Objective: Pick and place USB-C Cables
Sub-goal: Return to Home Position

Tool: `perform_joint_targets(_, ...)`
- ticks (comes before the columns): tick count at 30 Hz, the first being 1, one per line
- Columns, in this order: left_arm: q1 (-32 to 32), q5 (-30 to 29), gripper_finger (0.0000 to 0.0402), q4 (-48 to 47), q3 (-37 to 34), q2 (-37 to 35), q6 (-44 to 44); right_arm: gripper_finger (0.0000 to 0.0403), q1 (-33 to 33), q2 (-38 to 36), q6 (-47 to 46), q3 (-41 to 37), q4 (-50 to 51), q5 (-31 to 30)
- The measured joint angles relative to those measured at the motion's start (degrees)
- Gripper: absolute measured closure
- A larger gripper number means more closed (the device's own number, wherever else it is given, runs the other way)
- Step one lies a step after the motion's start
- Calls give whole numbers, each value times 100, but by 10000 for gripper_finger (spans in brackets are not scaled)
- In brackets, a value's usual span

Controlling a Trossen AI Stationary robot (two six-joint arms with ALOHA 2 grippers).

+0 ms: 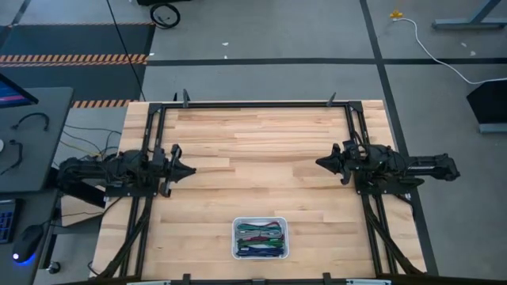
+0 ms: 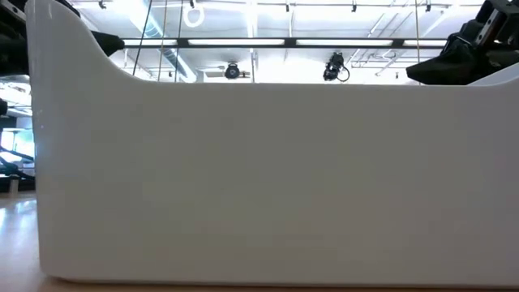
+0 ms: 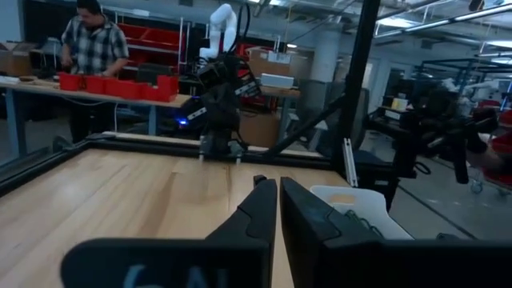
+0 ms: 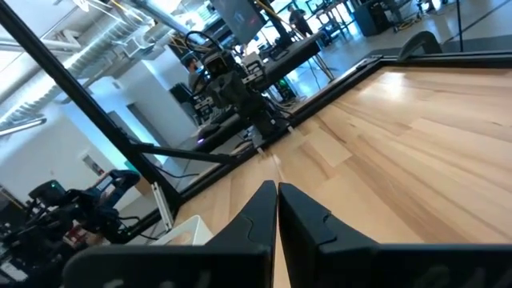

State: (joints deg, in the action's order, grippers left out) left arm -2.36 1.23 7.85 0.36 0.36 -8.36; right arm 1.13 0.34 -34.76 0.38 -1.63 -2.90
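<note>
The left gripper (image 1: 184,169) and right gripper (image 1: 323,163) sat closed, empty. Homing demanded level retraction, clear of the white bin (image 1: 261,220) holding USB-C cables (image 1: 260,239).

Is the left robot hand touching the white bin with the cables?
Apart. The high view shows bare table between the left gripper and the white bin.

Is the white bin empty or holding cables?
Holding: the white rectangular plastic bin has thin coloured cables bundled inside, seen from above.

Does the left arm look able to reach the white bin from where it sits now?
Probably yes: only bare table lies between the left end effector and the white bin, with nothing in the way. The right end effector waits opposite.
</note>
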Motion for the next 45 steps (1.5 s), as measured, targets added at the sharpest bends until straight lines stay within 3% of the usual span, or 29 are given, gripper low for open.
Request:
perform_joint_targets(7, -19, -4, 372, -4, 2, -2, 0, 383, 2, 0, 253, 0, -3, -15)
perform_joint_targets(14, -19, -7, 366, 5, 2, -2, 0, 383, 12, 18, 2723, 0, 24, -24)
perform_joint_targets(17, -19, -7, 370, 3, 2, 0, 0, 383, 11, 17, 3291, 0, 24, -23)
perform_joint_targets(45, -19, -7, 371, 3, 2, 0, -2, 380, 11, 17, 3303, 0, 24, -15)
